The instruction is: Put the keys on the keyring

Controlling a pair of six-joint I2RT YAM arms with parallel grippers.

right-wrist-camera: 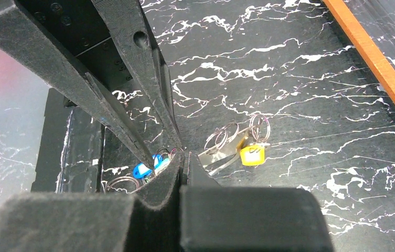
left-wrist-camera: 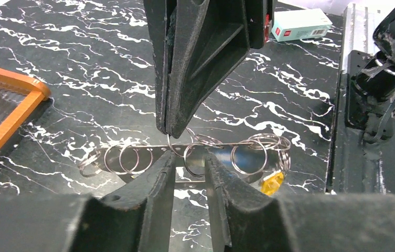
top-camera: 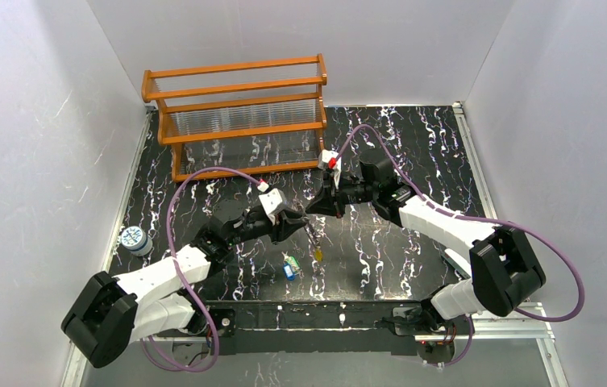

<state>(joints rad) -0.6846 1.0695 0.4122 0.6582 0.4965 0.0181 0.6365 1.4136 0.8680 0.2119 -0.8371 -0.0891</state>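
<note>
The keyring (left-wrist-camera: 226, 144) shows as a thin silvery wire held level above the table, with several small split rings strung on it. A yellow key (left-wrist-camera: 271, 182) hangs at its right end, and the same yellow key (right-wrist-camera: 252, 155) appears in the right wrist view. My right gripper (left-wrist-camera: 170, 131) reaches in from the right, nearly level, and is shut on the wire. My left gripper (left-wrist-camera: 190, 160) is open just below, one ring standing between its fingers. In the top view both grippers, left (top-camera: 304, 219) and right (top-camera: 313, 211), meet over the hanging yellow key (top-camera: 317, 254). A blue key (right-wrist-camera: 142, 169) and a green one lie together on the table (top-camera: 289, 268).
An orange wooden rack (top-camera: 235, 121) stands at the back left of the black marbled mat. A small blue and white round tub (top-camera: 133, 239) sits near the left edge. A pale green box (left-wrist-camera: 301, 24) lies beyond the right arm.
</note>
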